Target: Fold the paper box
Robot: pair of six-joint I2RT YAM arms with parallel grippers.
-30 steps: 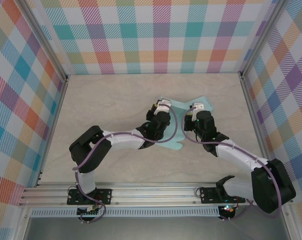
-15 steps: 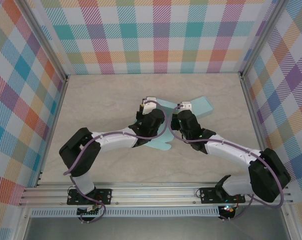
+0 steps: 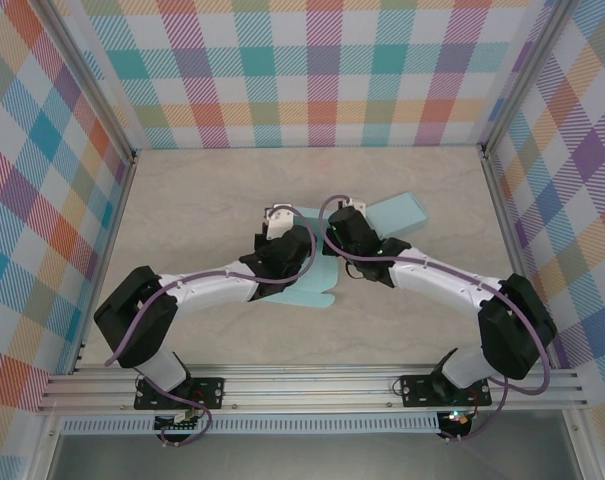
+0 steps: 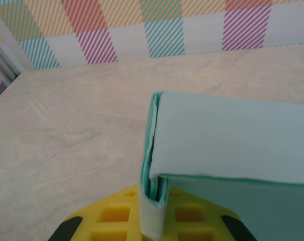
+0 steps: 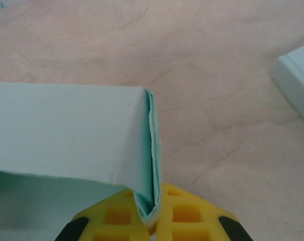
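The pale teal paper box [image 3: 398,212] sits around the middle of the worktop [image 3: 197,200], roughly midway between its left and right edges, with 2 arms meeting over it. The left tool [image 4: 153,213] is clamped on a folded edge of the card, with several layers pinched upright between its yellow pads [image 4: 116,198]. The right tool [image 5: 154,213] is likewise closed on another folded edge (a raised panel spans between the 2 grips). 1 flap [image 3: 310,294] lies flat toward the near edge.
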